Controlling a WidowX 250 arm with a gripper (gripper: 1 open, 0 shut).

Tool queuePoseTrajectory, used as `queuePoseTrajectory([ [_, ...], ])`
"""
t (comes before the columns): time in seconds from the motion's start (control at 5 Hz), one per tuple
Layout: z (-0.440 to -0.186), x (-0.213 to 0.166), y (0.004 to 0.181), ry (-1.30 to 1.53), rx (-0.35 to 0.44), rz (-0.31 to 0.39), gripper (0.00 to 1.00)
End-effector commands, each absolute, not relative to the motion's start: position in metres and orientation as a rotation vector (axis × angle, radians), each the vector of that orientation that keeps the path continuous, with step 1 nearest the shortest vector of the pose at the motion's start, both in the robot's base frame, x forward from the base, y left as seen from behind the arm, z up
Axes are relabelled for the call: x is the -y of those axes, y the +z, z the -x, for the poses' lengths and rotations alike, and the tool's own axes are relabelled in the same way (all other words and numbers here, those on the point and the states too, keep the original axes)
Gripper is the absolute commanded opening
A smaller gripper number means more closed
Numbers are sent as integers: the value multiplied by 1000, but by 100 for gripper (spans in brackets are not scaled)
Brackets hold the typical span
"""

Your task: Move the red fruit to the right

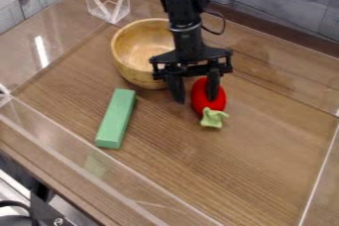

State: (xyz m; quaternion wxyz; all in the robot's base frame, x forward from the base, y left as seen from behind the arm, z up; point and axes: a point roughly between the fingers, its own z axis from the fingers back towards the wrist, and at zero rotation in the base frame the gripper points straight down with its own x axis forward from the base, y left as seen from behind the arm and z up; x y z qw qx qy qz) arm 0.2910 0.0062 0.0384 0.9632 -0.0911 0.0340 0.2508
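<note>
The red fruit [208, 98], a small strawberry with a light green cap [213, 119] pointing toward me, lies on the wooden table just right of the wooden bowl [129, 50]. My gripper [199, 92] points down over it, the right finger over the fruit and the left one to its left. The left finger stands by the bowl's near right rim. Whether the fingers clamp the fruit does not show.
A long green block [117, 118] lies on the table to the front left. A clear plastic stand [106, 5] sits at the back left. Low transparent walls [311, 185] edge the table. Bare wood stretches to the fruit's right and front.
</note>
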Motion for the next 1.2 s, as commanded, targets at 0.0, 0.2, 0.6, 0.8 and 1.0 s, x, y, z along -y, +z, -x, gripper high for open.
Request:
queuePoseTrajectory([
  [0.0, -300, -12, 78, 529, 8, 201, 0],
  [0.2, -312, 1, 98, 483, 18, 227, 0],
  [0.6, -327, 41, 100, 369, 15, 244, 0],
  [0.8, -332, 56, 99, 290, 8, 238, 0],
  [1.0, -333, 66, 97, 202, 2, 230, 0],
])
